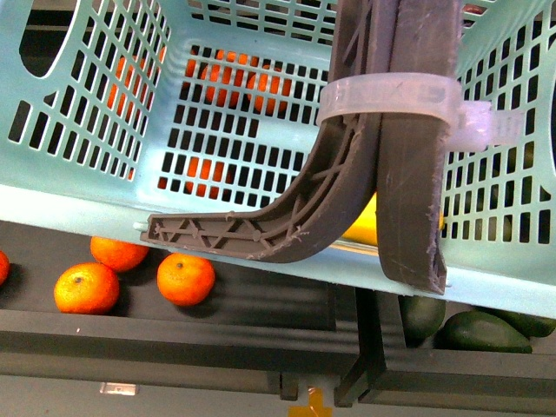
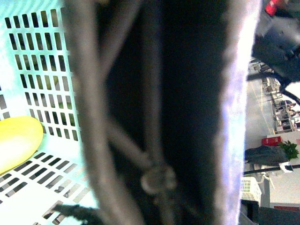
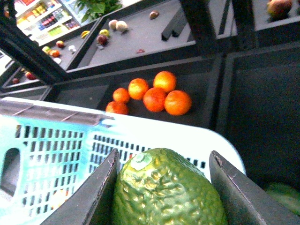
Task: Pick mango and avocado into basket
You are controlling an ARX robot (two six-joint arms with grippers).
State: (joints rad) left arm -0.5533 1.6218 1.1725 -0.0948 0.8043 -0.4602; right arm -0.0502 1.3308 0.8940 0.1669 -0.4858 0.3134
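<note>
I am holding the avocado [image 3: 164,192] with my right claw [image 3: 163,154]. Its two flat dark fingers [image 3: 93,192] are pressing on both sides of the fruit, just over the pale rim of the basket [image 3: 140,136]. The skin of the avocado is looking glossy, green and pebbly, with a pale round stem scar on top, and its lower part is being cut off by the edge of the picture. Beyond the rim, smooth round oranges [image 3: 161,96] are lying together in a dark grey tray. In the front view the basket [image 1: 87,204] is filling almost everything, teal plastic with slotted lattice walls. Its two grey-brown handles [image 1: 417,174], ribbed on the inner side and rough at the cut end, are running down from 1 o'clock, bound with a milky white zip tie [image 1: 391,104]. The mango [image 1: 365,228] is lying inside the basket, just right of the centre, but the handles are hiding it and only a smooth yellow patch is showing. In the left wrist view the mango [image 2: 16,140] is resting on the lattice floor, cut off at the frame's edge. A blurred dark handle [image 2: 178,117] is covering the rest, so I am not seeing my left claw and I cannot tell its state. At 7 o'clock more oranges [image 1: 185,278] are sitting under the basket, and at 5 o'clock other dark avocados [image 1: 482,332] are showing partly.
</note>
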